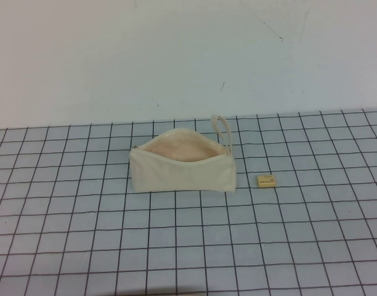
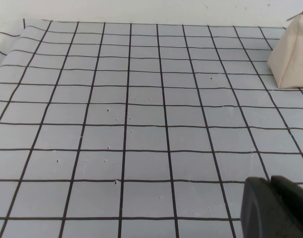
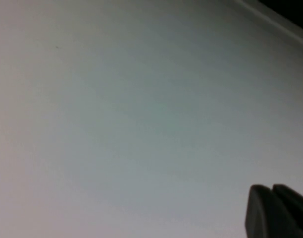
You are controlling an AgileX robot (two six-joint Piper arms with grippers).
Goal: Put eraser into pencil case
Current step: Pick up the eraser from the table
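Our left gripper (image 2: 276,206) and right gripper (image 3: 277,210), both apparently clenched, sit off-table; the tiny eraser (image 1: 266,180), beside the open pencil case (image 1: 182,165) mid-table, could slip when pinched.

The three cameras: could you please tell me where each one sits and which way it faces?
High view: raised on the robot's side, angled down at the grid table, the open pencil case and the eraser; neither arm shows.
Left wrist view: low over the table, looking along the grid; the left gripper at the corner.
Right wrist view: faces a blank pale surface; only the right gripper shows.
Shared: the high and left wrist views both show the pencil case.
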